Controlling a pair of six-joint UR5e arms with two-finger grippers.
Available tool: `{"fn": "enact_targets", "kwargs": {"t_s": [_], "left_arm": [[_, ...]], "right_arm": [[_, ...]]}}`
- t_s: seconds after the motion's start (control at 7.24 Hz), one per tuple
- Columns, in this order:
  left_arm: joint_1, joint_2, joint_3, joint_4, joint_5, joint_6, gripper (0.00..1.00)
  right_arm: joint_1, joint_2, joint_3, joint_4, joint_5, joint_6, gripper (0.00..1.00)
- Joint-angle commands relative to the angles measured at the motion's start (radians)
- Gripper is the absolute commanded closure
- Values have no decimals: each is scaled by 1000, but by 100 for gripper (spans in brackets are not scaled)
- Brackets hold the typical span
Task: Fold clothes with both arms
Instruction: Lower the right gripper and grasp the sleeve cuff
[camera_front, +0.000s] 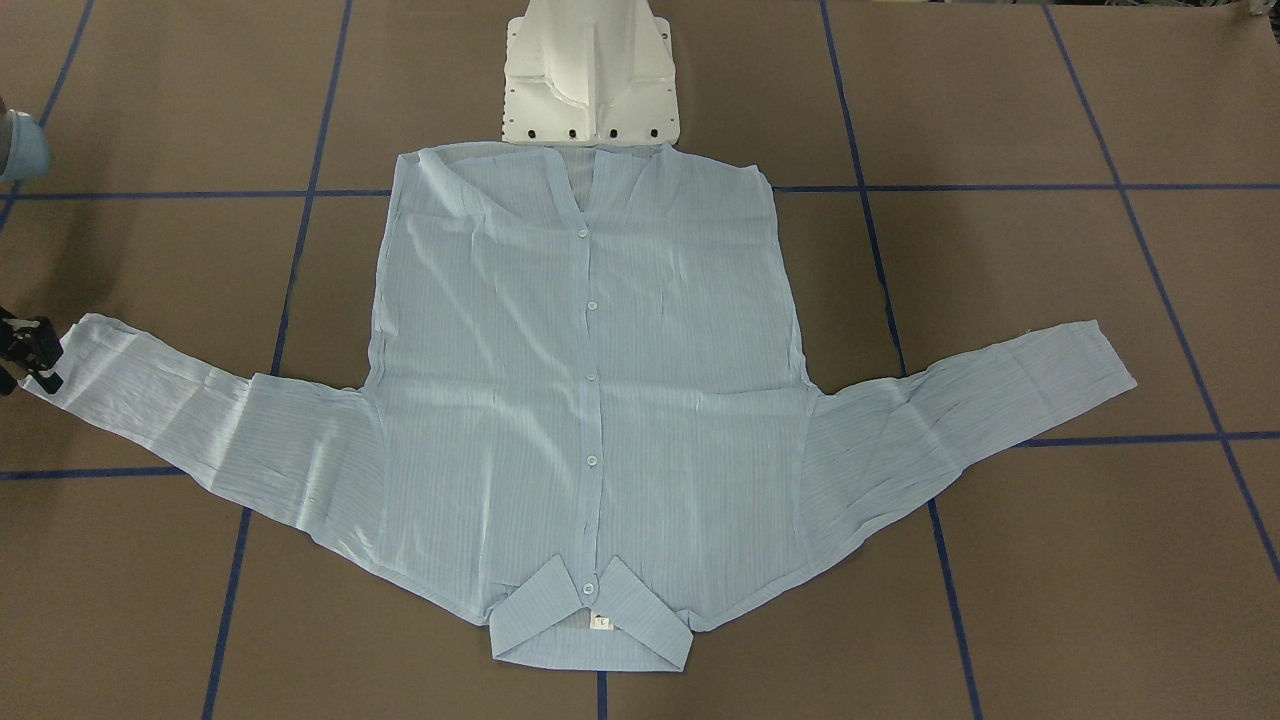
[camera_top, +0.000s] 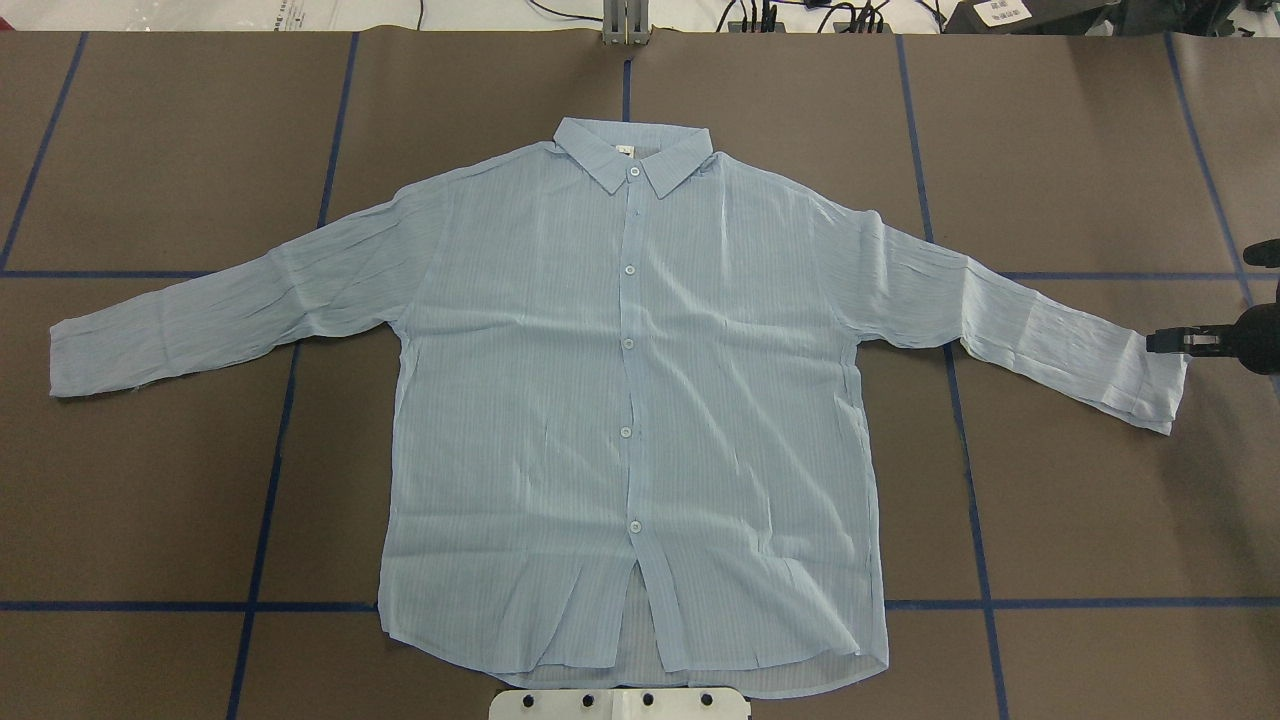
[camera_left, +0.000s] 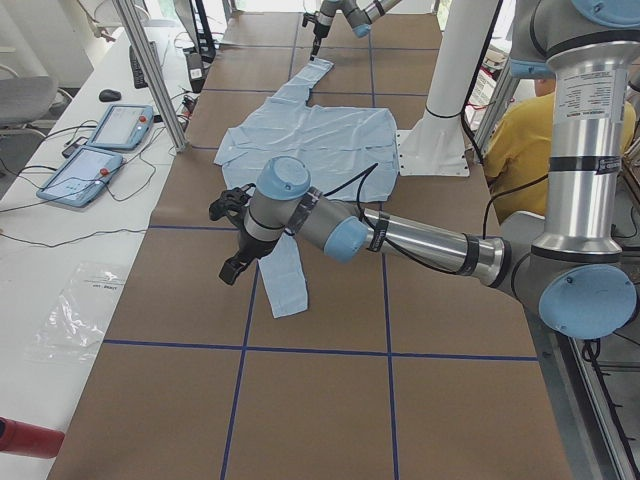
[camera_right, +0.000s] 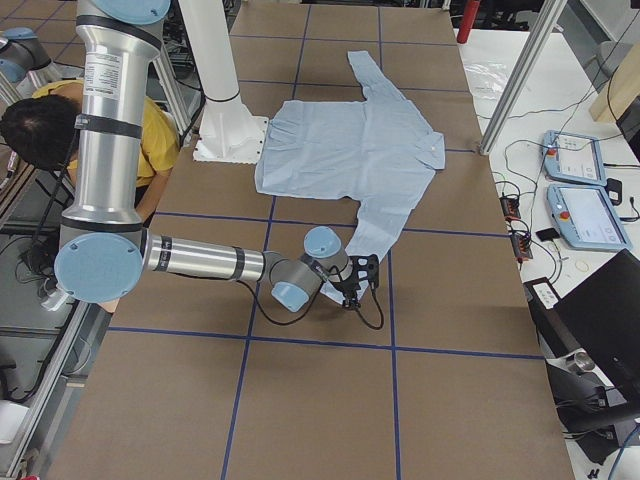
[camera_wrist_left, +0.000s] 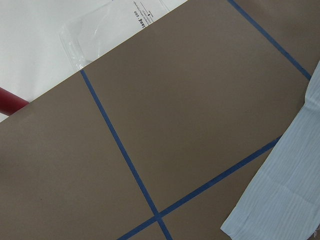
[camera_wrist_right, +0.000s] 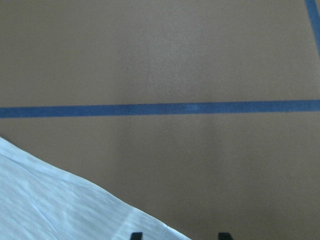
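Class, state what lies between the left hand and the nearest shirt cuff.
Between left hand and cuff: bare table, one blue tape line; exterior left view.

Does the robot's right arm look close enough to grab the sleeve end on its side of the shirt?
Probably yes. The right gripper is right at that cuff of the shirt, its jaws are apart in the wrist view, and nothing stands between them.

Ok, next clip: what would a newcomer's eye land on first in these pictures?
A large pale-blue shirt lies buttoned and spread flat in the middle of the brown table, with its collar away from the robot's base and both sleeves out to the sides. The right tool sits at the cuff on the robot's right, jaws apart. The left arm reaches out beside the other cuff.
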Motion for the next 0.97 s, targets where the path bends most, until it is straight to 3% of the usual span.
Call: {"fn": "enact_targets", "kwargs": {"t_s": [0.0, 0.28, 0.41, 0.55, 0.69, 0.83], "left_arm": [[0, 0, 1, -1, 1, 0, 0], [0, 0, 1, 1, 1, 0, 0], [0, 0, 1, -1, 1, 0, 0], [0, 0, 1, -1, 1, 0, 0], [0, 0, -1, 1, 1, 0, 0], [0, 0, -1, -1, 1, 0, 0]], "right_arm": [[-13, -9, -2, -1, -5, -1, 42], [-19, -15, -2, -1, -13, -1, 42], [-19, -15, -2, -1, -15, -1, 56], [-19, -15, -2, -1, -15, 1, 94], [-19, -16, -2, -1, -15, 1, 100], [-19, -16, 0, -1, -15, 1, 100]]}}
